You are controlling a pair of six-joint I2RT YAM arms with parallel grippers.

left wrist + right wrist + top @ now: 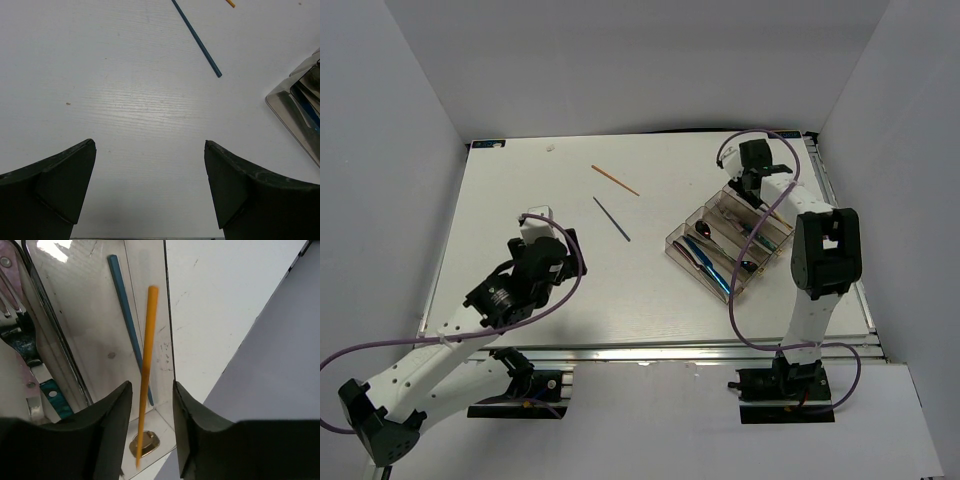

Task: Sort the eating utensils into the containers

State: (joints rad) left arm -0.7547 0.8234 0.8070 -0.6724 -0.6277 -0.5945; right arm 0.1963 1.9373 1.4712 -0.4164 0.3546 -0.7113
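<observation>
The clear divided tray (692,227) lies right of centre and holds several utensils. My right gripper (752,182) hovers over its far end. In the right wrist view the gripper (150,386) is open, and an orange chopstick (147,365) hangs loose between the fingers over the tray's end compartment, touching neither finger. A blue chopstick (126,325) lies in that compartment. Another orange chopstick (615,180) and a blue chopstick (612,218) lie on the table. My left gripper (560,246) is open and empty over bare table, as the left wrist view (150,145) shows. The blue chopstick (197,40) lies ahead of it.
Pink-handled forks (12,285) and a teal handle (52,396) lie in the neighbouring compartments. The tray's corner (295,115) shows at the right of the left wrist view. White walls enclose the table on three sides; the right wall is close to the tray.
</observation>
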